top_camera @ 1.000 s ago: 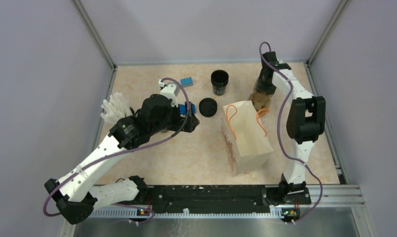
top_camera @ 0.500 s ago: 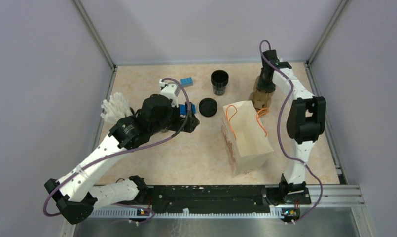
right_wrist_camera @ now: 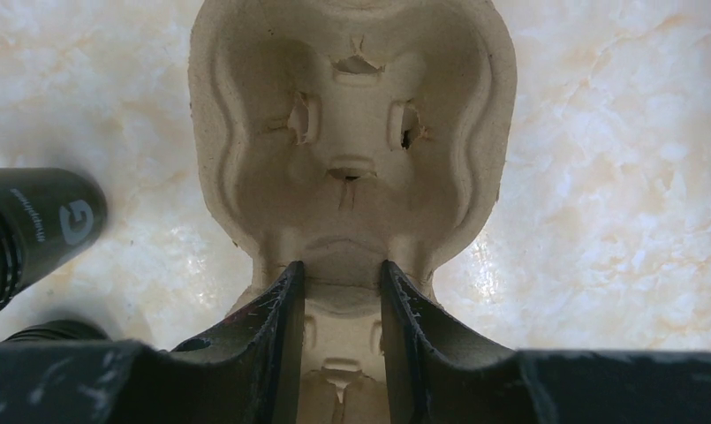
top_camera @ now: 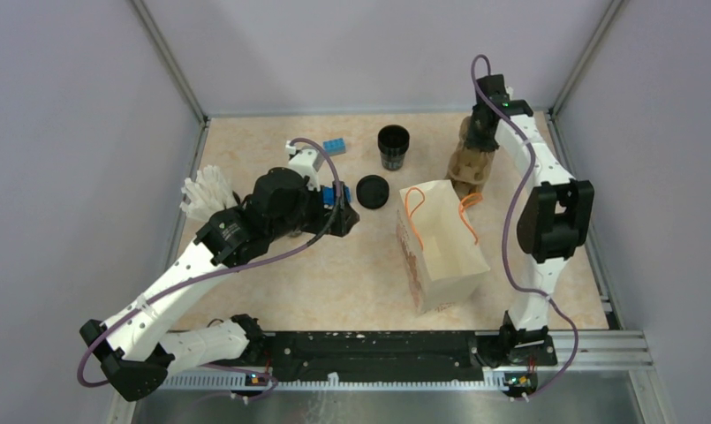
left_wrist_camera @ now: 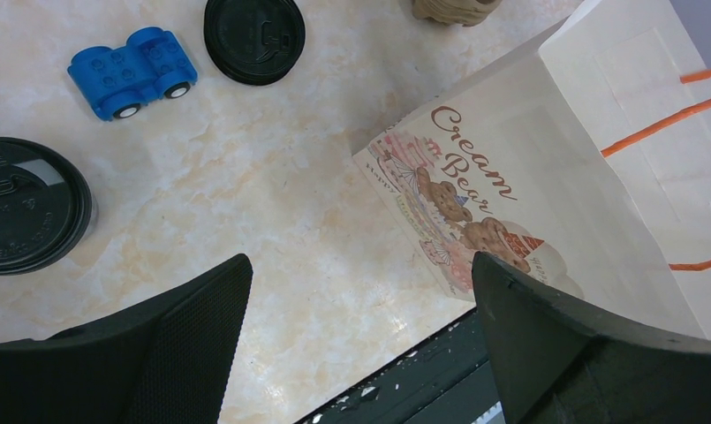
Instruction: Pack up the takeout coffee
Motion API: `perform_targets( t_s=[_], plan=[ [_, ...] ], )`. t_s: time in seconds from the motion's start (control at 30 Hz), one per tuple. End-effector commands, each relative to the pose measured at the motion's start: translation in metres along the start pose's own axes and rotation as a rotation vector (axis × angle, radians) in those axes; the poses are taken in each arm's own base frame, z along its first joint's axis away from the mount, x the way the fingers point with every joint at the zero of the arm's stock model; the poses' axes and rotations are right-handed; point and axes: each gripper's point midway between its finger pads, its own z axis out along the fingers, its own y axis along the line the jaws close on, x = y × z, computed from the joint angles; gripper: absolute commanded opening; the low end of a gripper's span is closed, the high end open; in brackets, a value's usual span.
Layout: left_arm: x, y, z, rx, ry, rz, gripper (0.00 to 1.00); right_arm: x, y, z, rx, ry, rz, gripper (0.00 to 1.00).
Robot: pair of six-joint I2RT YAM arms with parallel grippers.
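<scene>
The black ridged takeout coffee cup (top_camera: pixel 393 146) stands at the back of the table, and from above it shows as a black round top (left_wrist_camera: pixel 254 40). Its side shows at the left of the right wrist view (right_wrist_camera: pixel 34 230). The flat black lid (top_camera: pixel 372 192) lies apart in front of it, by my left finger (left_wrist_camera: pixel 29 216). My left gripper (top_camera: pixel 345 217) hovers open beside the lid, with nothing between its jaws (left_wrist_camera: pixel 360 265). My right gripper (right_wrist_camera: pixel 343 269) is shut on the middle ridge of the brown pulp carrier (right_wrist_camera: pixel 351 132), held at the back right (top_camera: pixel 469 166).
A white paper bag (top_camera: pixel 440 243) with orange handles stands open right of centre, printed with bears (left_wrist_camera: pixel 475 221). A blue toy car (top_camera: pixel 335 146) sits left of the cup (left_wrist_camera: pixel 131 71). White utensils (top_camera: pixel 206 193) stick out at the left wall. The black front rail (top_camera: pixel 378 353) runs along the near edge.
My right jaws have closed on the carrier. The right arm has drawn up and back with it, away from the bag's rim. The left arm has not moved.
</scene>
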Motion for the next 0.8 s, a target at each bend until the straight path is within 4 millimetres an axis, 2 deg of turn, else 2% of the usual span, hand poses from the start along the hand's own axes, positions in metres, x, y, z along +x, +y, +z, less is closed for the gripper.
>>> perform_targets(
  t_s=[0.0,0.13,0.23,0.37,0.53,0.63,0.77],
  plan=[
    [-0.018,-0.014,-0.006,0.058,-0.058,-0.009,0.99,-0.051,0.003,-0.060,-0.061,-0.159,0.012,0.30],
    [-0.025,-0.021,-0.008,0.086,-0.066,0.008,0.99,-0.067,0.003,-0.091,-0.085,-0.199,-0.001,0.29],
    [-0.038,-0.030,-0.008,0.114,-0.087,0.032,0.99,-0.082,0.006,-0.122,-0.132,-0.249,0.000,0.30],
    [-0.050,-0.053,-0.007,0.212,-0.091,0.066,0.99,-0.096,0.010,-0.169,-0.214,-0.310,0.007,0.29],
    [-0.061,-0.081,-0.005,0.343,-0.105,0.067,0.99,-0.108,0.018,-0.238,-0.351,-0.392,0.006,0.29],
    [-0.065,-0.099,-0.008,0.430,-0.106,0.057,0.99,-0.102,0.020,-0.272,-0.424,-0.403,0.017,0.30],
    [-0.075,-0.116,-0.010,0.510,-0.123,0.045,0.99,-0.082,0.026,-0.306,-0.538,-0.382,0.036,0.30]
  ],
)
